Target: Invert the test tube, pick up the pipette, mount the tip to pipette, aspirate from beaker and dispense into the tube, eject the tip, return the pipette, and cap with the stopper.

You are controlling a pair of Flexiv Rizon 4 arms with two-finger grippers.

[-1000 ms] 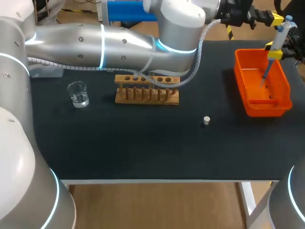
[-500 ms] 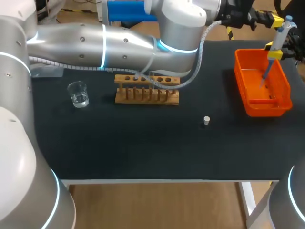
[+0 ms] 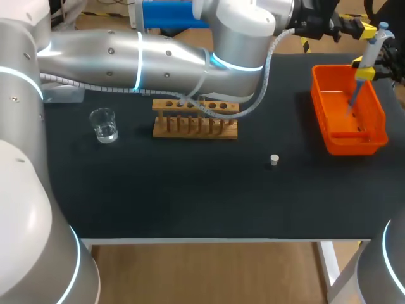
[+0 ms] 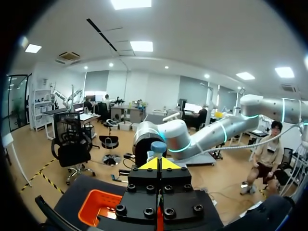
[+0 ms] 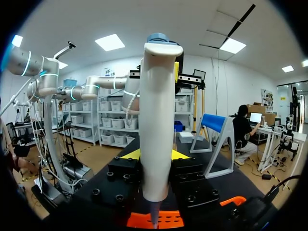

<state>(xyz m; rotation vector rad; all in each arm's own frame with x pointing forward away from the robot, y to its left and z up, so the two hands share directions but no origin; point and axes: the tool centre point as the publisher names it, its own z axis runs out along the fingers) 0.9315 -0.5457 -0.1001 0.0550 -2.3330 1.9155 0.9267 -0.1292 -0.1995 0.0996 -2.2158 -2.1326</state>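
My right gripper point(image 3: 366, 68) is shut on a white pipette point(image 3: 373, 45) and holds it upright over the orange bin point(image 3: 330, 140). The pipette's thin bluish lower end point(image 3: 352, 98) points down into the bin. In the right wrist view the pipette body point(image 5: 156, 120) stands between my right gripper's point(image 5: 155, 155) yellow tips. My left gripper point(image 3: 359, 26) is shut with nothing in it, and its tips sit at the pipette's blue top button point(image 4: 158, 147). A wooden tube rack point(image 3: 195, 120), a glass beaker point(image 3: 103, 124) and a small white stopper point(image 3: 274, 159) stand on the black table.
My left arm stretches from the left across the back of the table, above the rack. The orange bin point(image 4: 98, 207) lies at the far right, near the table's back and right edges. The stopper stands alone in the middle right.
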